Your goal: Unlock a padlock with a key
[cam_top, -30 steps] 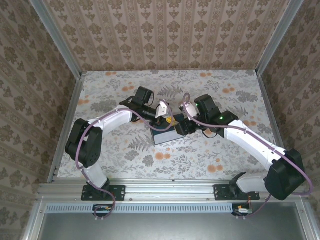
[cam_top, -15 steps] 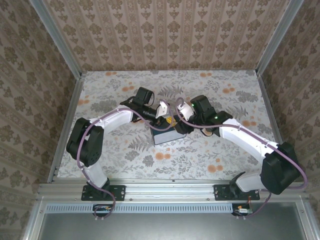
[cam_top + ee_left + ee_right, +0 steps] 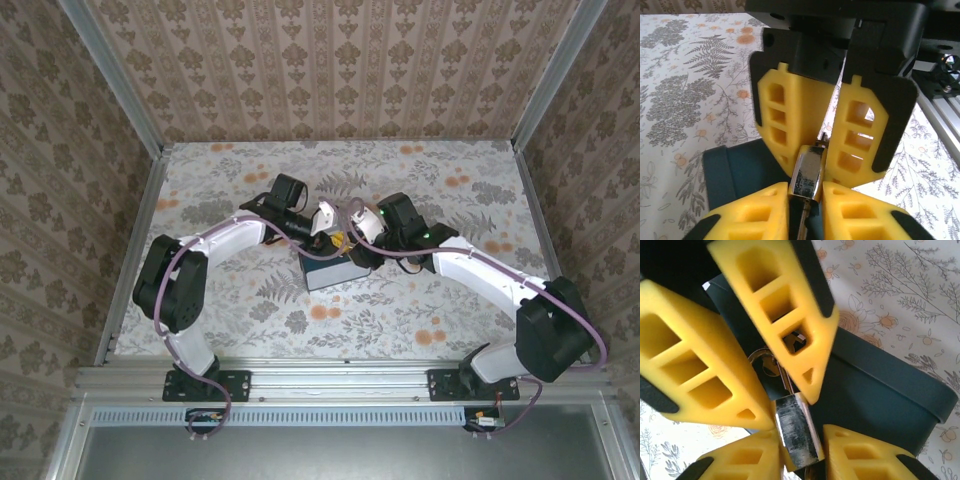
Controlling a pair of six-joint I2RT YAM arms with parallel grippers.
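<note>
Padlock (image 3: pixel 807 175), silver-bodied, hangs between the two hands near the middle of the surface (image 3: pixel 430 300), over the far edge of a dark blue-grey box (image 3: pixel 330 272); in the left wrist view the left hand (image 3: pixel 805 189) has its yellow fingers pressed against both sides of the lock's body, so it is closed on the padlock; a dark stem runs from the lock back between those fingers; in the right wrist view a thin silver loop (image 3: pixel 762 361) sits at the end of such a stem between the left hand's fingers, and I cannot tell whether it is the shackle or a key ring; the right hand (image 3: pixel 812 156) faces the left one from the right, its fingers narrow, their tips at either side of the lock's other end; whether they press the lock or merely flank it I cannot tell; a small metal tip (image 3: pixel 824 139) shows in the slit between them; from above, the two arms bend inward from the near edge and meet above the box; the surface bears a floral print.
</note>
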